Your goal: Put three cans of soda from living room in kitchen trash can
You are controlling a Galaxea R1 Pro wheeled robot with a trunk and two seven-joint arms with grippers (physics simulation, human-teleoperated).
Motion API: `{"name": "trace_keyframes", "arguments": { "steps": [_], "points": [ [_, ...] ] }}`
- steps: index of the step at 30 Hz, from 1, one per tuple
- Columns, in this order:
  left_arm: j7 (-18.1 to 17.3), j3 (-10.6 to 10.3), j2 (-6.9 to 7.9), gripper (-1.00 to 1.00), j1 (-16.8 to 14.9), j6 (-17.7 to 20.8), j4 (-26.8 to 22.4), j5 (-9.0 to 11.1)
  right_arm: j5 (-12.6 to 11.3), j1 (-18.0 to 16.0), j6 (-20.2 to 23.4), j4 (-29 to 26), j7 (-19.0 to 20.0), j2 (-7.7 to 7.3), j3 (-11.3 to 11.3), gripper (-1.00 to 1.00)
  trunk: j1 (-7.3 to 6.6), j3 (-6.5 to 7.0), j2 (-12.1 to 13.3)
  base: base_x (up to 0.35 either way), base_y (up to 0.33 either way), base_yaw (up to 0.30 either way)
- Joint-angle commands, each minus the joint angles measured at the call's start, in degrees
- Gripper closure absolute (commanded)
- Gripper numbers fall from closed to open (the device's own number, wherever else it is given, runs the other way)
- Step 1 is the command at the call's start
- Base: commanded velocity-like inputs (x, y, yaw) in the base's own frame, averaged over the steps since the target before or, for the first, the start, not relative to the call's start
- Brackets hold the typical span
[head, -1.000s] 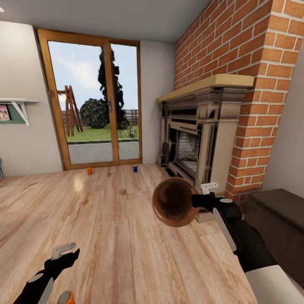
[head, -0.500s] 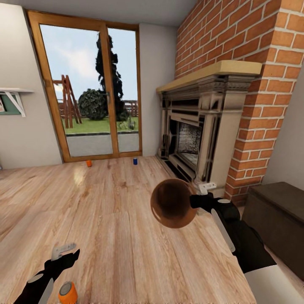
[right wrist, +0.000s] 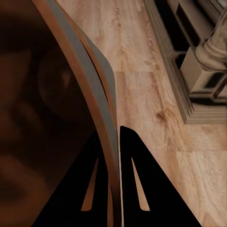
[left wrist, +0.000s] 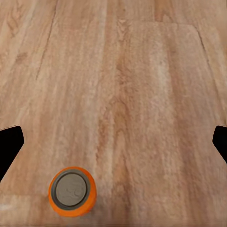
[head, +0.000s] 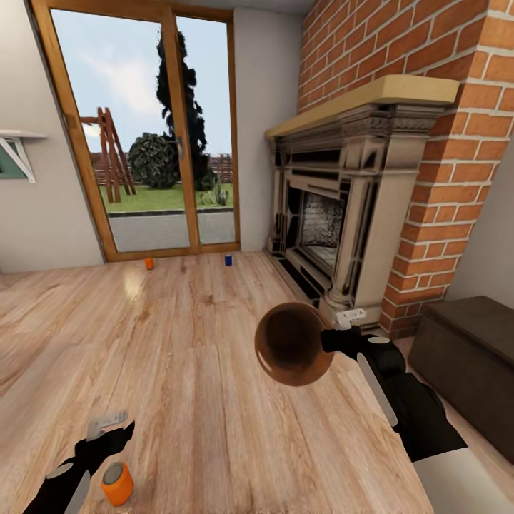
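- The right end effector (head: 335,339) is clamped on the rim of the small round tapered bucket (head: 294,344), dark grey outside and tan-brown inside. It holds the bucket in the air on the right of the scene, with the opening facing the head camera.
- In the right wrist view the bucket's thin wall (right wrist: 101,118) runs between the two dark fingers (right wrist: 135,189), which pinch it from both sides.
- The left end effector (head: 107,428) hangs low at the near left with its fingers spread apart and nothing between them.
- A small orange cylindrical drink can with a grey top (head: 116,483) stands upright on the light wood floor (head: 200,400), just beside the left end effector and on its near side.
- In the left wrist view that can (left wrist: 73,191) sits apart from both fingertips (left wrist: 10,142).
- A second orange can (head: 149,263) and a blue can (head: 228,260) stand far off on the floor, close to the wood-framed glass doors (head: 143,135); they look upright, though they are too small to be sure.
- The ornate fireplace (head: 343,214), set in the red-brick chimney (head: 428,57), stands on the right, with a dark low chest (head: 471,357) on its near side.
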Motion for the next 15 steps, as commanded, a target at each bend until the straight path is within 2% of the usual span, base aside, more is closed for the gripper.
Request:
{"name": "trace_keyframes", "arguments": {
  "steps": [1,15],
  "points": [
    [0.00,0.00,0.00,-1.00,0.00,-0.02,0.01,0.00,-0.36,-0.04,0.00,-0.10,0.23,0.02,-0.04,1.00,0.01,-0.22,-0.03,0.000,0.000,0.000],
    [-0.04,0.01,0.01,-1.00,0.00,-0.94,-0.06,0.01,-0.37,-0.04,0.01,-0.10,0.13,0.02,0.05,1.00,0.38,-3.32,-0.21,0.000,0.000,0.000]
  ]
}}
